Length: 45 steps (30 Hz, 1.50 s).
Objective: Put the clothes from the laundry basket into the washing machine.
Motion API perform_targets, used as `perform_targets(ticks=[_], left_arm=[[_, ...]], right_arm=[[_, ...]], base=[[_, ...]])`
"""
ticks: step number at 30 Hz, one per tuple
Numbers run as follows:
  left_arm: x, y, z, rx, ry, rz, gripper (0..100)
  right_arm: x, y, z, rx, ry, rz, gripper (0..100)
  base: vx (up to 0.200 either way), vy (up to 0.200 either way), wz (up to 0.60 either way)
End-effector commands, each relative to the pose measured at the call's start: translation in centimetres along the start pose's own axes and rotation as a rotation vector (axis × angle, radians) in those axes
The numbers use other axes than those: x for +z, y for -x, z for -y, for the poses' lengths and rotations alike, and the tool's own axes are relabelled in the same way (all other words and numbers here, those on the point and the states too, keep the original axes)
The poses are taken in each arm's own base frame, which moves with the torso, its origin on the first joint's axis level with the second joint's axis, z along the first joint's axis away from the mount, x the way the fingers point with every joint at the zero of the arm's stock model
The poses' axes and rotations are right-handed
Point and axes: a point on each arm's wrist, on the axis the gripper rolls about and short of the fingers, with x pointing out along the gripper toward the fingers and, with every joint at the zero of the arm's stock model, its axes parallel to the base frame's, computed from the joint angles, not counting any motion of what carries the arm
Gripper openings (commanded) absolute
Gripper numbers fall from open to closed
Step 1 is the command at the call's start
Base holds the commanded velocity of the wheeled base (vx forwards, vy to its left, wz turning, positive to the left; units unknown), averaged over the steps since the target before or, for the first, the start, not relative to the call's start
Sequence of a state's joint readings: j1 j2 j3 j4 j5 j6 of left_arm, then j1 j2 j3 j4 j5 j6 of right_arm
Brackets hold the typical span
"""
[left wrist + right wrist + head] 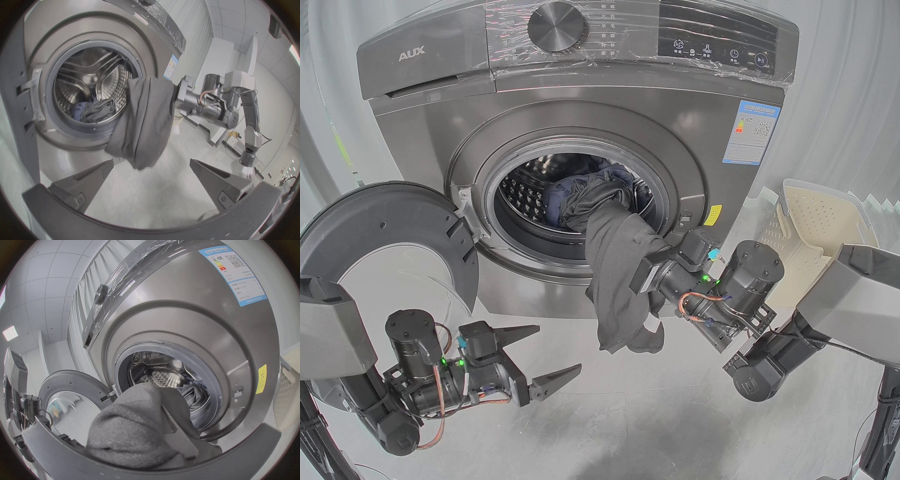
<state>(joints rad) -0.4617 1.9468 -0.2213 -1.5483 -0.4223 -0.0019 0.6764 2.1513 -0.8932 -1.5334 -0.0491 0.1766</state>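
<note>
Low on the left, my left gripper hangs below the open door, fingers spread wide. At the washing machine, a wrinkled dark grey garment hangs down in front of the open drum. Blue and dark clothes lie inside. My right gripper is clamped on that garment just outside the opening. The cream laundry basket stands beside the machine.

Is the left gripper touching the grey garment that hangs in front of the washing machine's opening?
Apart. The head view shows bare floor between the left gripper and the grey garment.
</note>
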Motion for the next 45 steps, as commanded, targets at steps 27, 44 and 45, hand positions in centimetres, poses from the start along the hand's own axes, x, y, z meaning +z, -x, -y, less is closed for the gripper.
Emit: perform_targets(ticks=[27, 44, 45], left_arm=[[-0.9, -13.8, -2.8, 0.090, -0.016, 0.178, 100], [3.1, -10.8, -3.6, 0.200, -0.031, 0.269, 0], [3.4, -10.6, -3.5, 0.200, -0.032, 0.275, 0]], right_arm=[[-0.7, 2.7, -5.6, 0.077, -0.070, -0.075, 0], [-0.2, 3.9, -0.9, -0.053, -0.046, -0.105, 0], [-0.3, 4.1, -0.8, -0.057, -0.045, -0.115, 0]], base=[[0.000, 0.000, 0.00], [0.000, 0.000, 0.00], [0.000, 0.000, 0.00]])
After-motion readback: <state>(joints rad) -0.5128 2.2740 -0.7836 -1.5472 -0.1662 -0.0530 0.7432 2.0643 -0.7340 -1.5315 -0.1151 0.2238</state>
